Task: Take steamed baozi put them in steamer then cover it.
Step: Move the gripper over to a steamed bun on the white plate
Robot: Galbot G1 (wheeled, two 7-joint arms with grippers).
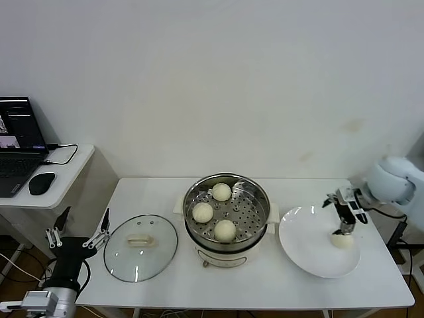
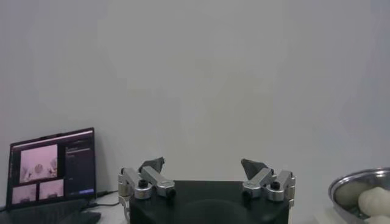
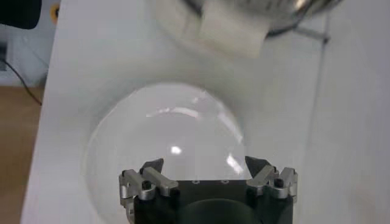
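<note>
White table (image 1: 165,192) against bare wall: three steamed baozi (image 1: 225,230) in steamer (image 1: 226,211), fourth on plate (image 1: 305,248) under right gripper (image 1: 344,230), spread wide; cover (image 1: 140,247) beside. Left wrist: left gripper (image 2: 207,176) spread, off-table. Right wrist: fingers (image 3: 152,173) apart above plate.

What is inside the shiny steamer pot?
Three baozi sit on the steamer's holey floor, with no lid on. Whatever lies under that floor is hidden.
</note>
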